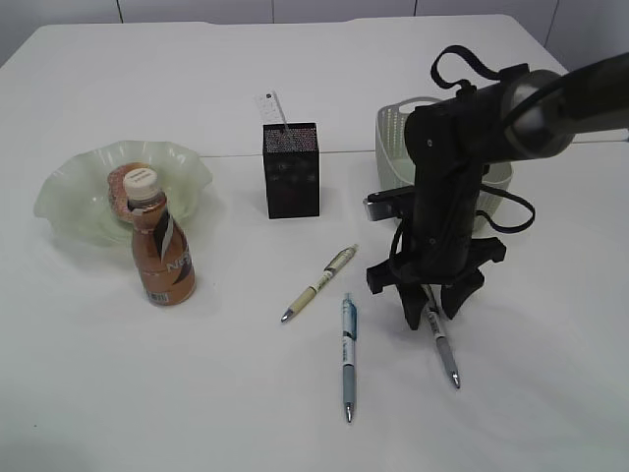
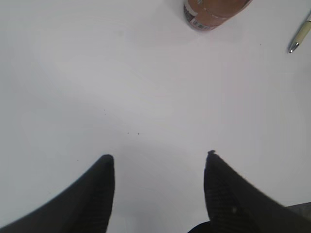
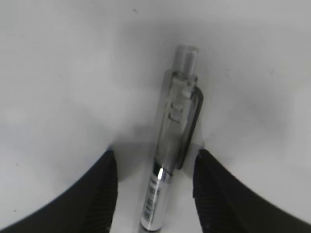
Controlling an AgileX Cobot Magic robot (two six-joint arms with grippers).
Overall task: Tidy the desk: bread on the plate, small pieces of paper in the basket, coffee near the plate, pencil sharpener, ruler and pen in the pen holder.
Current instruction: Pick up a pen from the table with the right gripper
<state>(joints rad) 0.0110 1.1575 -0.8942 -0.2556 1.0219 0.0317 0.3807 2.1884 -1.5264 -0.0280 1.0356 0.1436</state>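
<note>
The right gripper (image 1: 429, 317) is down at the desk (image 1: 511, 413), its jaws apart on either side of a clear-barrelled pen (image 3: 171, 160). In the right wrist view gaps show between that pen and both fingers (image 3: 92, 194), so it is straddled, not clamped. The pen lies flat, its tip pointing toward 5 o'clock in the exterior view.

The left gripper (image 2: 159, 160) hangs over bare desk with its jaws spread wide and nothing between them.

A blue-and-white pen (image 1: 348, 356) lies at about 9 o'clock from the right gripper, and a cream pen (image 1: 320, 283) lies slanted at about 10 o'clock from it. The black mesh pen holder (image 1: 292, 172) stands at 11 o'clock from the gripper with the clear ruler (image 1: 272, 106) upright inside. The basket (image 1: 393, 138) sits at 12 o'clock, partly behind the arm.

Far off at 9 o'clock, the bread (image 1: 120, 190) lies on the green plate (image 1: 187, 167), with the coffee (image 1: 161, 248) bottle standing just in front of the plate.
</note>
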